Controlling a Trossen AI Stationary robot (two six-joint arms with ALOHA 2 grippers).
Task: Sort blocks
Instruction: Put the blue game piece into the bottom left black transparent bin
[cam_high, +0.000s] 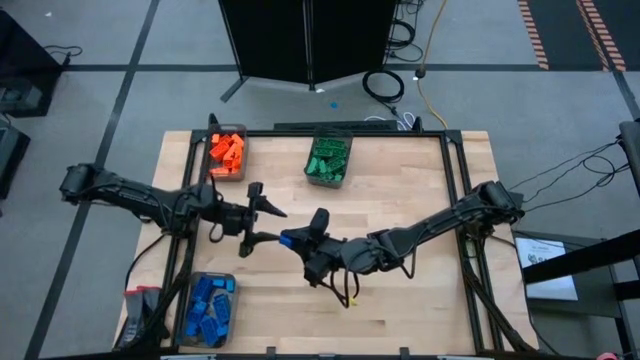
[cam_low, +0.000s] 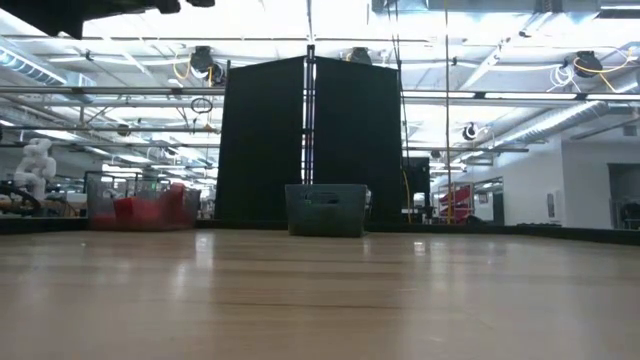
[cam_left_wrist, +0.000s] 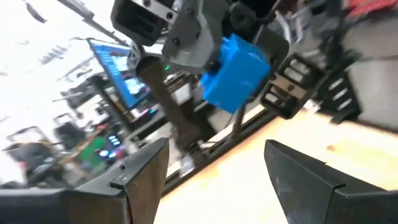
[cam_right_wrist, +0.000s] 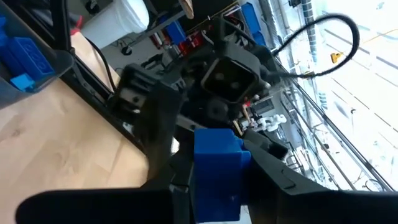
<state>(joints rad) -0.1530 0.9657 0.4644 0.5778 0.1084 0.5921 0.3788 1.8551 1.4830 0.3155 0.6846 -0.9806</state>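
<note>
High view: my right gripper (cam_high: 291, 239) pinching blue block (cam_high: 287, 239) mid-worktop, left gripper (cam_high: 270, 224) fingers open but short of it. Handover tip imo: close left squarely before right lets go, then blue bin (cam_high: 206, 309), near-left corner.

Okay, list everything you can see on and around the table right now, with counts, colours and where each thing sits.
Orange blocks: a pile, too many to count, orange, in the far-left bin.
Green blocks: a pile, green, in the far-centre bin.
Blue blocks: a pile, blue, in the near-left bin.
Blue block: one, blue, held above mid-table.
Bins: three, dark translucent.
Table: one, light wood.
Black panels: two, behind the table.
Left gripper: open, facing the held block.
Right gripper: shut on the blue block.
</note>
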